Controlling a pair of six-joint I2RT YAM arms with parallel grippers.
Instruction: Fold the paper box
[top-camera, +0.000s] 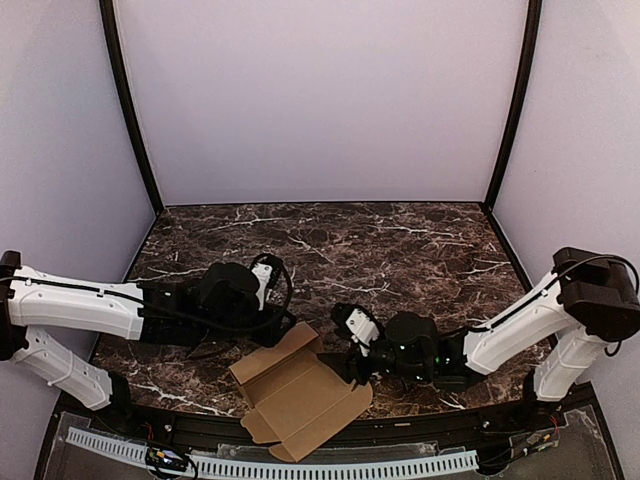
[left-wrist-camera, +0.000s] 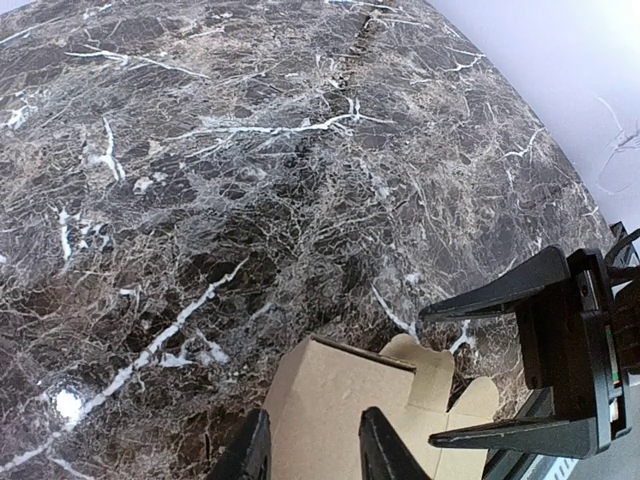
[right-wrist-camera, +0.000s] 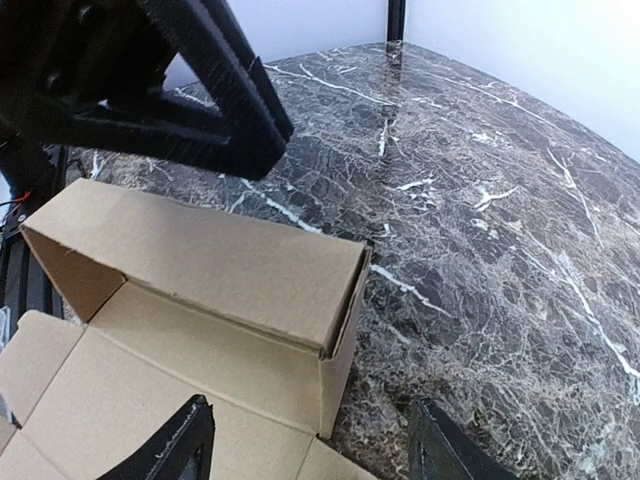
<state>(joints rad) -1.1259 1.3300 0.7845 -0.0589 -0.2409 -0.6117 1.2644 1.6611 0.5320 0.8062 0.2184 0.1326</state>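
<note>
On the left, we are seeing the left gripper (left-wrist-camera: 315, 415) hovering low over the dark brown, white-veined marble-patterned table (top-camera: 380, 240). Its black fingers are standing only narrowly parted and are clamping nothing. Tan cardboard is showing through the gap, but it is lying beyond the tips.

In the middle, the plain tan-brown thin-cardboard paper box (top-camera: 305, 395) is lying at the near edge of the table, between the two arms and skewed to that edge. It is mostly lying flat, with one long creased wall panel (right-wrist-camera: 200, 265) standing upright along its far-left side. That wall is running from near-left to far-right, directly under the left gripper.

On the right, the right gripper (right-wrist-camera: 312, 403) is sitting just beside the box with its fingers spread wide and empty. The right-hand end corner of the upright wall is pointing into that gap.

We are judging both arms about equally near. The left one is placed to steady the wall from above, and the right one is facing its open end, where the small end flap probably needs tucking.
</note>
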